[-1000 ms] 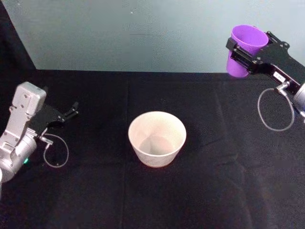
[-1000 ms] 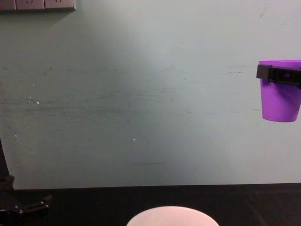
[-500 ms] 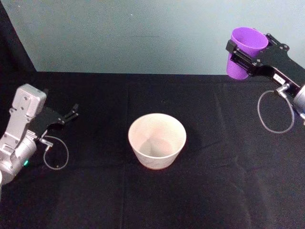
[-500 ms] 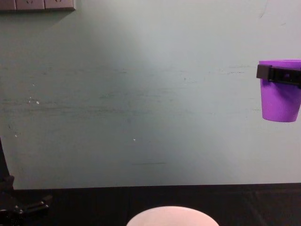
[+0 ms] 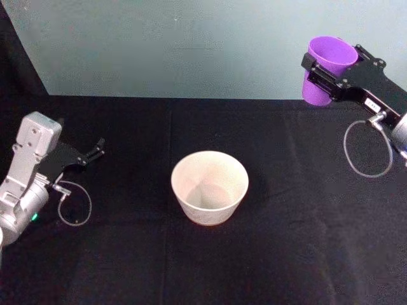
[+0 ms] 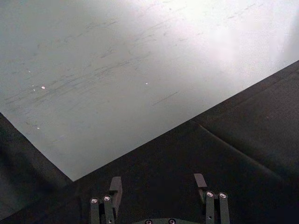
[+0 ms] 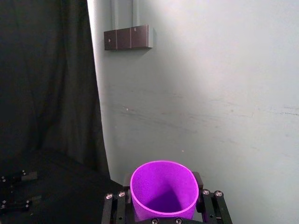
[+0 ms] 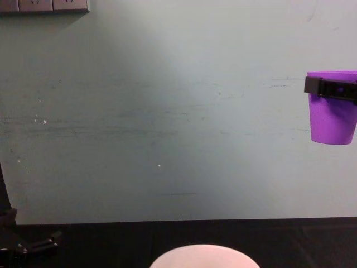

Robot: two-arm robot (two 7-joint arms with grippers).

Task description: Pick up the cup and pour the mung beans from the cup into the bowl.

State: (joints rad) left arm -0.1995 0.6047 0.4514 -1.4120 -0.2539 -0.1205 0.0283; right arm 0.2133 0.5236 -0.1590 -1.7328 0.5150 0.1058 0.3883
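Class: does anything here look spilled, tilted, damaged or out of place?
Nothing stands out. The cup sits upright in the right end effector, the bowl stands upright, no spill shows; the left end effector is parked at left.

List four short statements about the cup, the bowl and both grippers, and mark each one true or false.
1. The right gripper holds the cup upright in the air. True.
2. The bowl stands on the black table between the two arms. True.
3. The cup hangs straight above the bowl. False: it is off to the bowl's right and farther back, near the wall.
4. The left gripper is shut on the bowl's rim. False: it is open and empty, low at the table's left side, apart from the bowl.
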